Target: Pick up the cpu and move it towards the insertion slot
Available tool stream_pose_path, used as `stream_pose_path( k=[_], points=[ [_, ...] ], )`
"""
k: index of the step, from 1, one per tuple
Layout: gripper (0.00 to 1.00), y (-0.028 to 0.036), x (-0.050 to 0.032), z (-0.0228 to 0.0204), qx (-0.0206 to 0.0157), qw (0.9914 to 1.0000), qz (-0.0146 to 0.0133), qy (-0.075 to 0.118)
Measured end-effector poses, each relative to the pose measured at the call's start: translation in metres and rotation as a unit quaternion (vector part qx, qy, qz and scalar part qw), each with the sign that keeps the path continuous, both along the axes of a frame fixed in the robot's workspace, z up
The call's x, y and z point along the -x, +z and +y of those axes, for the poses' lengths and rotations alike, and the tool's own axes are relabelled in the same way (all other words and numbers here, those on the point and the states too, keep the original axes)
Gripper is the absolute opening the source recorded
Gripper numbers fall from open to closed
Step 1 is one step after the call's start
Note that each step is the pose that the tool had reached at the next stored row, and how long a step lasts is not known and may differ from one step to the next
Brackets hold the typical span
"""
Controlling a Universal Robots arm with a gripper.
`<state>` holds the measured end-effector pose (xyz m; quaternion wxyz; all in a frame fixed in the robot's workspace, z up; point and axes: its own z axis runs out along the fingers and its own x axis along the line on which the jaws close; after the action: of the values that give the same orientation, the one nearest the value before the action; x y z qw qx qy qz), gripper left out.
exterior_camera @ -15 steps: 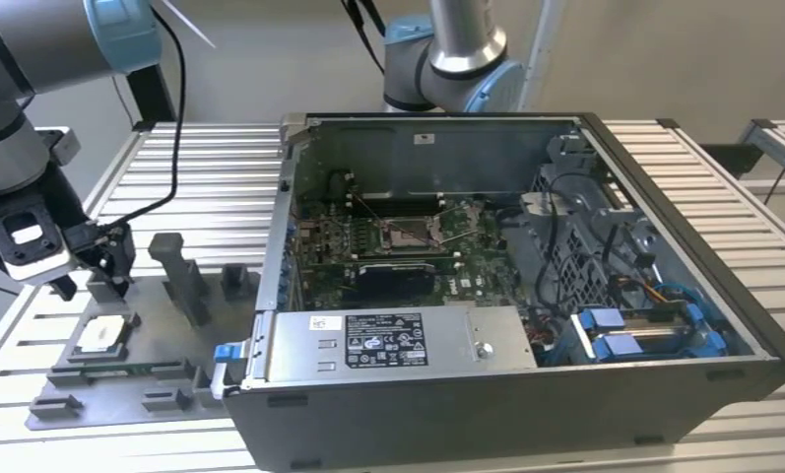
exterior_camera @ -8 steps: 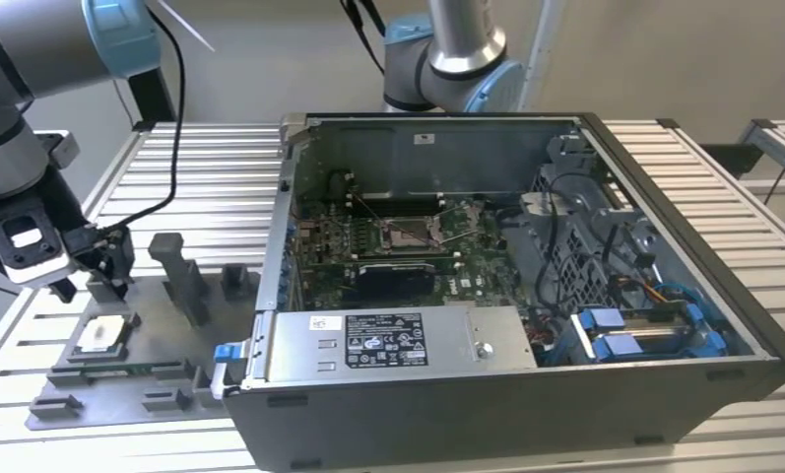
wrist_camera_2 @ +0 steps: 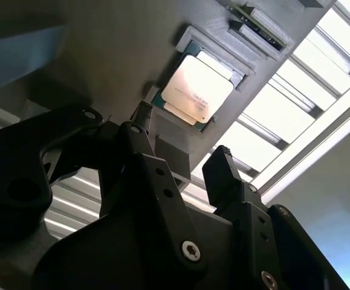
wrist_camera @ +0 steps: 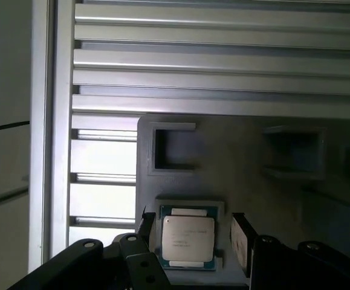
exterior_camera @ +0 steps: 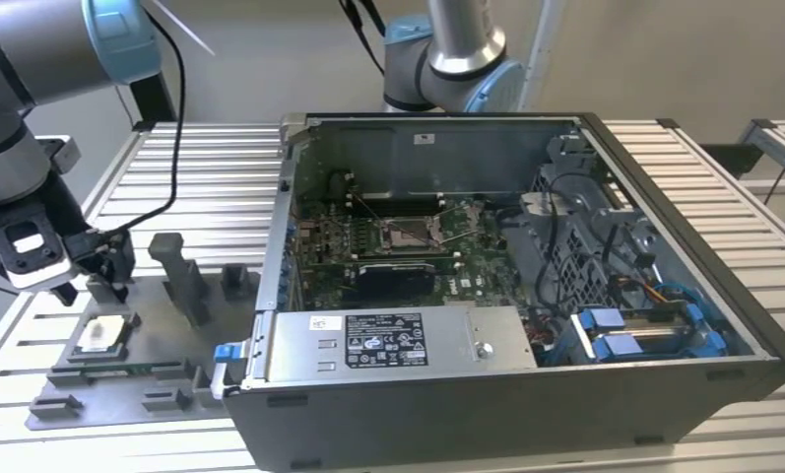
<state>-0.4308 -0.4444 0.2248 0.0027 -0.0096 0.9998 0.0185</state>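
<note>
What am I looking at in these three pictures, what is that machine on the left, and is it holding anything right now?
The exterior view shows a robot arm over a slatted metal table. Beside it stands an open computer case; the insertion slot on its green board is where a processor goes. The other two pictures come from cameras riding near the arm's wrist, looking past its end effector, the grasping part. Its fingers stand apart and hold nothing. The cpu, a small silvery square chip, lies in a pocket of the grey fixture on the table, with the end effector hovering close above it.
</note>
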Motion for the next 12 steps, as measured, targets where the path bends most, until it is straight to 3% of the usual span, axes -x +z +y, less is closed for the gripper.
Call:
stream_pose_path(
  k=[5,12],
  points=[
    [1.00,-0.0051,0.0002,-0.0042,0.0000,1.00000,0.0001,0.000],
    [1.00,-0.0118,0.0001,-0.0164,0.0000,1.00000,0.0001,0.000]
  ],
)
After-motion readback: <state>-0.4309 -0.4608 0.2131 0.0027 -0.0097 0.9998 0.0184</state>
